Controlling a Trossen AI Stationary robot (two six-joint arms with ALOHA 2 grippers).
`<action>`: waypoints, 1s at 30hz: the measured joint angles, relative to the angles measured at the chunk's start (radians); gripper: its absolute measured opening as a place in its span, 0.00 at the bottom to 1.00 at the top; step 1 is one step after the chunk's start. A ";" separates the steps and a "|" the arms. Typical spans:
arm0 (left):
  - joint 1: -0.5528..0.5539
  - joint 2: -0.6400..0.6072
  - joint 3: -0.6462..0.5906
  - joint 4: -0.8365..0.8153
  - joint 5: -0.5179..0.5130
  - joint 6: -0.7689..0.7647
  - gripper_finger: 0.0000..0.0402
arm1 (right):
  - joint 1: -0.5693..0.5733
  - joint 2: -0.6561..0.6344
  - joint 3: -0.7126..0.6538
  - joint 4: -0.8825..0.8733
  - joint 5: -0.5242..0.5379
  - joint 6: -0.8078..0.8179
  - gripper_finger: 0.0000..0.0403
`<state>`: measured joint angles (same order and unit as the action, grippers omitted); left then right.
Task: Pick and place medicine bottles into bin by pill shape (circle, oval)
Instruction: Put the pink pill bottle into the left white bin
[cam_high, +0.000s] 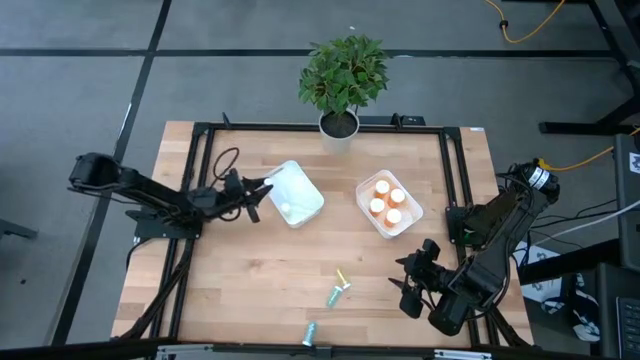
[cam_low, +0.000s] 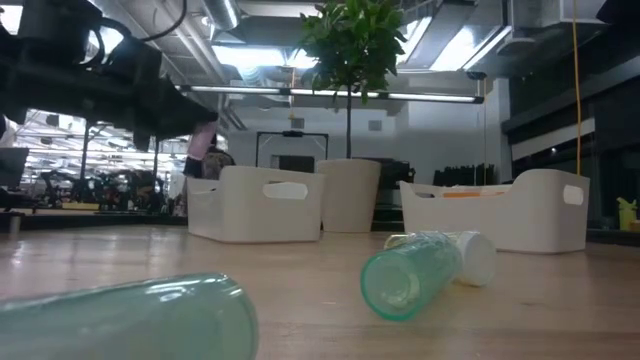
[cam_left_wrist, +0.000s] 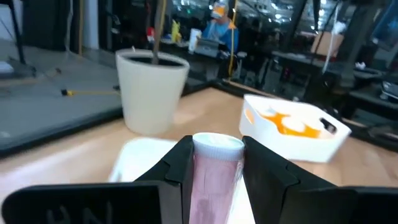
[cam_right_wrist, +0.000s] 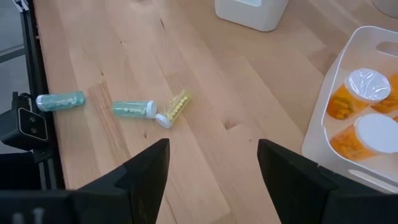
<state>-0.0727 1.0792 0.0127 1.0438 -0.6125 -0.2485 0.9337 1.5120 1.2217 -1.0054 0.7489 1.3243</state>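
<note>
Place: a robotics lab or workshop in an open industrial hall.
Floor: grey concrete (cam_high: 80, 30) with dark seams all round the tabletop (cam_high: 270, 270).
Frame: black metal rails (cam_high: 200, 180) bolted over the wood.
Cables: a yellow cable (cam_high: 525, 30) at 1 o'clock.
Ceiling: bare ducts and strip lights (cam_low: 250, 50).
Background: glass partitions, benches, a person (cam_left_wrist: 221, 25) in the distance.
Decor: a potted plant (cam_high: 343, 80) at 12 o'clock.
</note>
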 joint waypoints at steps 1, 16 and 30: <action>-0.010 0.017 0.003 -0.001 0.000 -0.017 0.25 | 0.000 0.000 0.000 0.000 0.000 0.000 0.61; -0.077 0.302 0.114 0.145 -0.225 0.002 0.25 | 0.000 0.000 0.000 0.001 0.001 0.002 0.61; -0.117 0.532 0.114 0.308 -0.376 -0.060 0.25 | 0.000 0.000 0.000 0.000 0.000 0.000 0.61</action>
<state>-0.1898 1.6110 0.1268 1.3517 -0.9888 -0.3082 0.9333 1.5120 1.2215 -1.0058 0.7490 1.3247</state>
